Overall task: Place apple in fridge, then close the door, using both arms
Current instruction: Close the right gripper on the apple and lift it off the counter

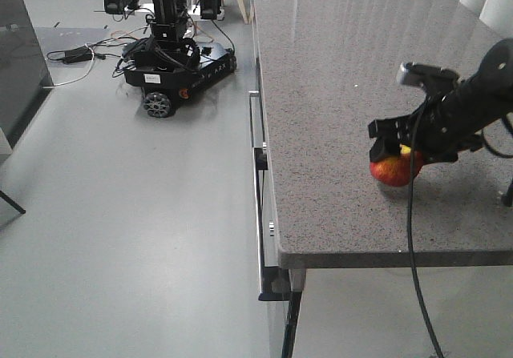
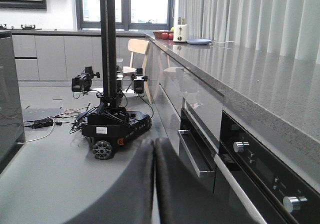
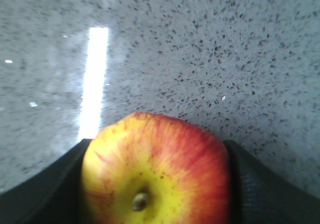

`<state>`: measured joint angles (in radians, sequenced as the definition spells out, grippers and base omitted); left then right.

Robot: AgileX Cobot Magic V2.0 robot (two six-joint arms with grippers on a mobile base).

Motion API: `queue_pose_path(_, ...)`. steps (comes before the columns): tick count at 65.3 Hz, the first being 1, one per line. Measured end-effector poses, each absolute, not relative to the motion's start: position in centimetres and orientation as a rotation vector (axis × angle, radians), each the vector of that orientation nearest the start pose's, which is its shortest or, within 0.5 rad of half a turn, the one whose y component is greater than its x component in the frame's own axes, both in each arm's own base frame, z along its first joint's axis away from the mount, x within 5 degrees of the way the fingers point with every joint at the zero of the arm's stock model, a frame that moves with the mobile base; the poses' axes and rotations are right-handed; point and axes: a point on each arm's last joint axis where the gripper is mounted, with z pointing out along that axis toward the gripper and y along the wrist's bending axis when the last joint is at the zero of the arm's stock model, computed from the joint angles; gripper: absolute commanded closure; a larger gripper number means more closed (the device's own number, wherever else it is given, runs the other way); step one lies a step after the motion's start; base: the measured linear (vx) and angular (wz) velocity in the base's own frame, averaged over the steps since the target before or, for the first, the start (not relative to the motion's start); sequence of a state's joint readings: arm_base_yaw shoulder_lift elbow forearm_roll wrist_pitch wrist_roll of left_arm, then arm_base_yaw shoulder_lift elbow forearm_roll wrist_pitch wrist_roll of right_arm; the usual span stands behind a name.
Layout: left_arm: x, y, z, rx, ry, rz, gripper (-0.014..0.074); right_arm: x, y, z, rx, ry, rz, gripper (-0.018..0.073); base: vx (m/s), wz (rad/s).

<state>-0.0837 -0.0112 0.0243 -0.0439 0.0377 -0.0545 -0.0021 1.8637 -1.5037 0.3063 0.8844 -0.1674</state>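
Grey floor fills the left of the front view, where one dark grey panel (image 1: 18, 54) stands at the edge; whether it belongs to the fridge cannot be told. Right of it sits one black wheeled robot (image 1: 172, 62) with loose cables around it. Further right, one apple is held just above the speckled stone countertop (image 1: 345, 94), near the counter's front edge. The right arm (image 1: 473, 102) reaches in from the right, sloping down toward the apple, and the right gripper (image 1: 398, 150) is clamped on the apple from above.

Only the right wrist view shows the apple close: red with a yellow centre, stem dimple facing the camera, a black finger (image 3: 45, 199) pressed against each side, two in all.

Only the left wrist view shows the left gripper (image 2: 154, 184), held level a little above countertop height, its jaws pressed together on nothing. That view shows the oven front with two silver knobs (image 2: 240, 146).
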Motion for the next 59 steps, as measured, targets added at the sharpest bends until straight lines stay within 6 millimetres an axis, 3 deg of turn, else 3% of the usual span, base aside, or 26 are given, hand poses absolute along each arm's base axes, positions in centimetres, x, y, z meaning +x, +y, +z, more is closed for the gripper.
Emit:
queue_pose_path(9, 5.6, -0.5, 20.2, -0.010, 1.536, -0.146, 0.0602, 38.0, 3.0, 29.0, -0.128, 2.612, 0.308, 0.0337, 0.00, 0.00)
queue_pose_path(23, 5.6, -0.5, 20.2, -0.010, 1.536, -0.146, 0.0602, 32.4, 7.0, 31.6, -0.328, 2.503, 0.320, 0.0337, 0.00, 0.00)
queue_pose_path(35, 5.6, -0.5, 20.2, -0.010, 1.536, -0.146, 0.0602, 26.7, 9.3, 33.8, -0.458, 2.381, 0.353, 0.0337, 0.00, 0.00)
queue_pose_path(48, 5.6, -0.5, 20.2, -0.010, 1.536, -0.146, 0.0602, 21.1, 10.3, 34.3, -0.570, 2.296, 0.411, 0.0337, 0.00, 0.00)
queue_pose_path(59, 5.6, -0.5, 20.2, -0.010, 1.536, -0.146, 0.0602, 17.0, 9.5, 33.3, -0.587, 2.267, 0.456, 0.0337, 0.00, 0.00)
